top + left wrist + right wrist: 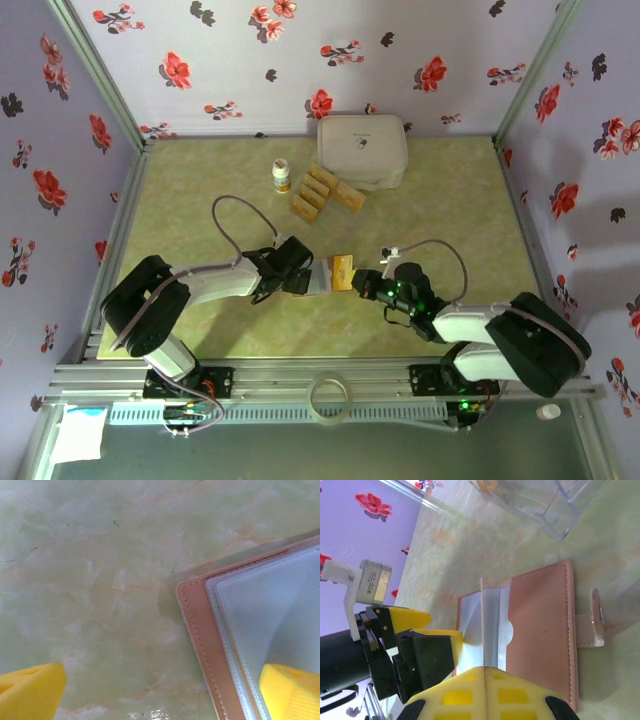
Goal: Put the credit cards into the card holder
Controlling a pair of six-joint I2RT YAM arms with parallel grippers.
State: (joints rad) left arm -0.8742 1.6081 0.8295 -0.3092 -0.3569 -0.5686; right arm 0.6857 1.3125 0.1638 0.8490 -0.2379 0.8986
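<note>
The right gripper (484,672) enters from the bottom edge, its yellow fingers (455,695) pressed together on a thin credit card (482,610) seen edge-on; the card is held nearly flat over the card holder (540,630), its far end still short of the clear inner pockets; the pinkish-tan holder lies open on the green marbled table (470,545), stitching along its border, its snap strap (594,620) stretched out to the right; at the left the left gripper (445,627) has its two yellow fingers apart, one tip at the holder's left flap, contact hard to tell; a clear plastic box (545,505) stands near the top; purple flowered wall (360,525) behind.
</note>
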